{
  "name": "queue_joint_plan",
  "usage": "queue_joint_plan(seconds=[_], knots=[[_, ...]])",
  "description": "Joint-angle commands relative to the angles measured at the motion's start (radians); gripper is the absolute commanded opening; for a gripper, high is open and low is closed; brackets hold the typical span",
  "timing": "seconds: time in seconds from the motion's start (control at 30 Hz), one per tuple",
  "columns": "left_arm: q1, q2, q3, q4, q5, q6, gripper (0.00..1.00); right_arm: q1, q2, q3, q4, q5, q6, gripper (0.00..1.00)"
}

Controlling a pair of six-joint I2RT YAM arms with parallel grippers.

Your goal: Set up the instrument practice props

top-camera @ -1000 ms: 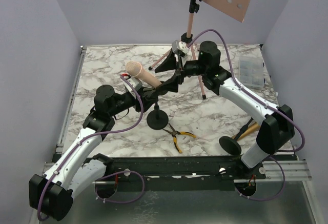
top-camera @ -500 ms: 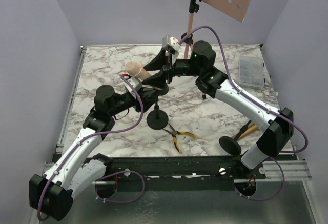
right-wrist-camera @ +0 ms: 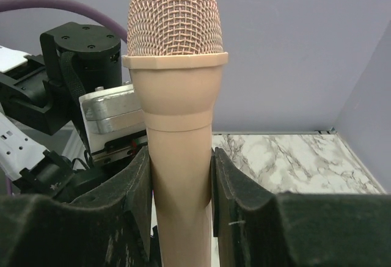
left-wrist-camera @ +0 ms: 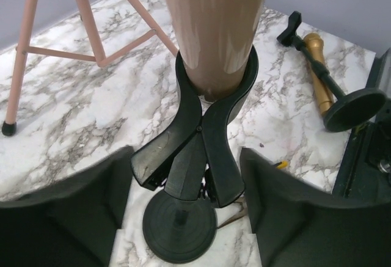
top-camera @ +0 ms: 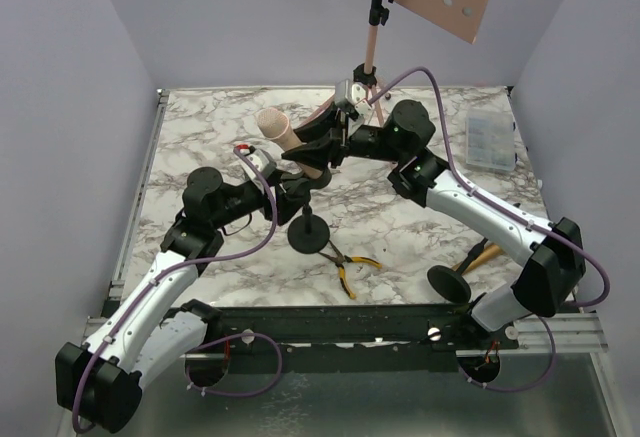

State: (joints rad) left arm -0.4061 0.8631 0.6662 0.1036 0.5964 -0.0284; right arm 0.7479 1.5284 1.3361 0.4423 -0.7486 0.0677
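From above, your pink microphone (top-camera: 275,129) leans in the black holder (top-camera: 308,235) at the middle of the bench (top-camera: 200,137).

Left wrist: your left end effector (left-wrist-camera: 183,157) opens around the holder's clip, with the microphone at 12 o'clock.

Right wrist: your right end effector (right-wrist-camera: 181,163) grips the microphone's body. This view shows the mesh head, at 12 o'clock.

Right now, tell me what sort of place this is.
Probably a robot test cell, not a real music room: plain lilac walls box in a marble-patterned tabletop, and a pink microphone, black clip holder and pink music rack are staged there as props.
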Motion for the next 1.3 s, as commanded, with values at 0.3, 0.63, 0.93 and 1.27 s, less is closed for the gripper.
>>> queue_joint_plan(seconds=[0.3,0.63,0.93,1.27], knots=[[0.001,-0.002,-0.014,0.045,0.065,-0.051,0.96,0.002,-0.010,-0.024,0.055,-0.014,0.004,0.00],[0.012,0.020,0.000,0.064,0.040,-0.071,0.03,0.002,-0.044,-0.080,0.084,-0.007,-0.010,0.00],[0.013,-0.007,-0.015,0.075,0.054,-0.077,0.00,0.002,-0.070,-0.213,0.236,0.017,-0.004,0.00],[0.013,-0.006,-0.019,0.076,0.057,-0.095,0.39,0.002,-0.098,-0.310,0.357,0.035,0.023,0.00]])
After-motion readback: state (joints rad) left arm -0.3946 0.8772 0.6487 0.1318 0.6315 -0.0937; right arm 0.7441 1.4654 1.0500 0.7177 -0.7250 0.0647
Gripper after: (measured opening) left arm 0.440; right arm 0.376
